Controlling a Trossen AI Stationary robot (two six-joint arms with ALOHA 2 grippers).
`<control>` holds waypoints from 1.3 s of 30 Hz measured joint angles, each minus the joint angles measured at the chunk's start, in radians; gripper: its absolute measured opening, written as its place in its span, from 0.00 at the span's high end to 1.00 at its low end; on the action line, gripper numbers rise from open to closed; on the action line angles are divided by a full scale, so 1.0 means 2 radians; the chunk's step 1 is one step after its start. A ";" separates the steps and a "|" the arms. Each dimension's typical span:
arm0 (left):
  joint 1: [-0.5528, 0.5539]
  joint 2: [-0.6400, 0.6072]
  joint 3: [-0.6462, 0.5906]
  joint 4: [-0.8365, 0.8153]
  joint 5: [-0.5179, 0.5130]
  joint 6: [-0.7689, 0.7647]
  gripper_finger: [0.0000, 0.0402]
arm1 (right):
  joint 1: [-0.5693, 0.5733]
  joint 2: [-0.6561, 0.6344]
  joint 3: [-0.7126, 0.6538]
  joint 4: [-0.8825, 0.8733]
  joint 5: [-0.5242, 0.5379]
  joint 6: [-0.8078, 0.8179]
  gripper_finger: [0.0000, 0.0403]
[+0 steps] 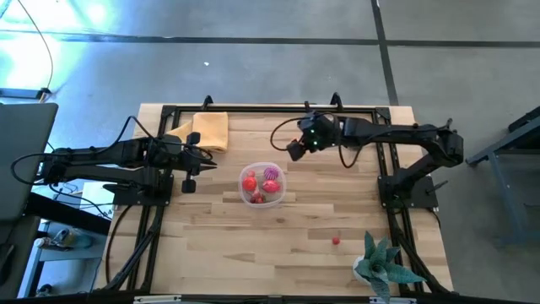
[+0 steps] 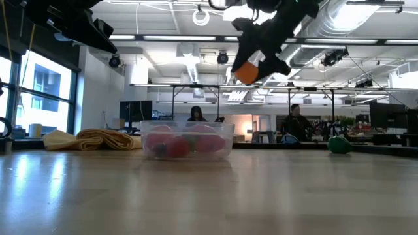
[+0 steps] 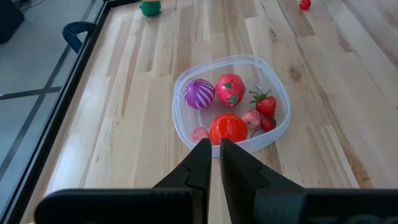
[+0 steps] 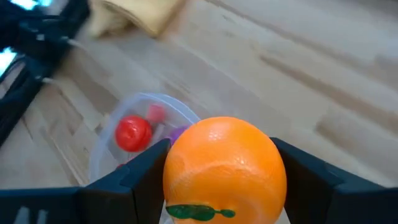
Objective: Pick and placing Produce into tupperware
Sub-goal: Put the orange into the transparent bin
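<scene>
The clear tupperware [image 1: 262, 185] stands mid-table with several red, pink and purple produce pieces in it, plainly seen in the left wrist view [image 3: 230, 102]. My right gripper [image 1: 295, 150] hangs above the table at the tub's far right, shut on an orange toy fruit [image 4: 224, 168], which the low view shows high in the air [image 2: 247, 72]. My left gripper [image 3: 214, 155] is shut on nothing and hovers just left of the tub. A small red piece [image 1: 336, 241] lies on the table at the near right, and a green piece [image 2: 338, 145] lies at the right. My right gripper pinches the orange fruit by its two opposite sides [image 4: 177, 168] between its two fingers [image 4: 140, 177]. The fingers slant down from the table's right toward the tub. The fruit is lifted well clear of the table, its green leaf mark [image 4: 199, 213] toward the wrist.
A folded yellow cloth [image 1: 211, 128] lies at the far left of the table. A spiky teal potted plant [image 1: 384, 266] stands at the near right corner. Black frame rails [image 1: 253, 108] run along the table's edges. People sit at desks in the room behind.
</scene>
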 joint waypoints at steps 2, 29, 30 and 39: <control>0.000 0.000 0.000 0.000 0.000 0.000 0.94 | 0.008 0.001 0.012 0.002 0.007 -0.032 0.41; 0.000 0.000 0.000 0.000 0.000 0.000 0.94 | 0.064 0.277 0.211 -0.004 -0.076 -0.291 0.41; 0.000 0.000 0.000 0.000 0.000 0.000 0.94 | 0.063 0.280 0.211 0.001 -0.076 -0.291 0.41; 0.000 0.000 0.000 0.000 0.000 0.000 0.94 | 0.064 0.307 0.211 0.015 -0.077 -0.296 0.41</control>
